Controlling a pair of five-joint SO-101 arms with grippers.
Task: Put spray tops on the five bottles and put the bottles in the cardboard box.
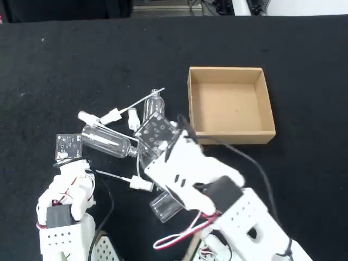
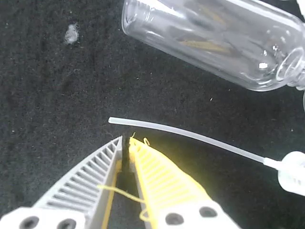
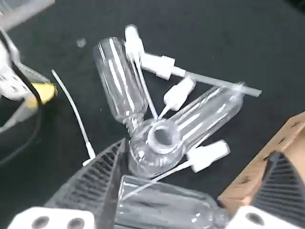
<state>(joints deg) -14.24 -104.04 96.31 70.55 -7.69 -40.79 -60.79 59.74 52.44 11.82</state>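
- Right end effector (image 3: 198,150): jaws spread wide and holding nothing, poised over the bottle cluster at the middle of the table (image 1: 65,65).
- Key relation: the open-necked bottle (image 3: 159,138) sits between the spread jaws, closer to the dark jaw. Its mouth faces the wrist camera, so its long axis runs roughly along the approach line. Whether it stands upright or leans on its neighbours cannot be told.
- Appearance: clear plastic with a threaded neck and no spray top fitted. The other bottles (image 3: 119,78) lie touching it, fanned outward, with loose spray tops (image 3: 178,93) lying among them.
- Left end effector (image 2: 126,140): jaws pressed together, gripping nothing, near the table's near-left corner.
- A separate spray top (image 2: 291,172) lies on the table. Its dip tube (image 2: 190,136) runs crosswise just beyond the left tips, apart from them. The left arm is the nearer one to this piece.
- Cardboard box (image 1: 234,137): empty, standing right of the cluster.
- Assessment: no capped bottle is in evidence and boxing has not begun. Closing on the open-necked bottle risks disturbing its neighbours.
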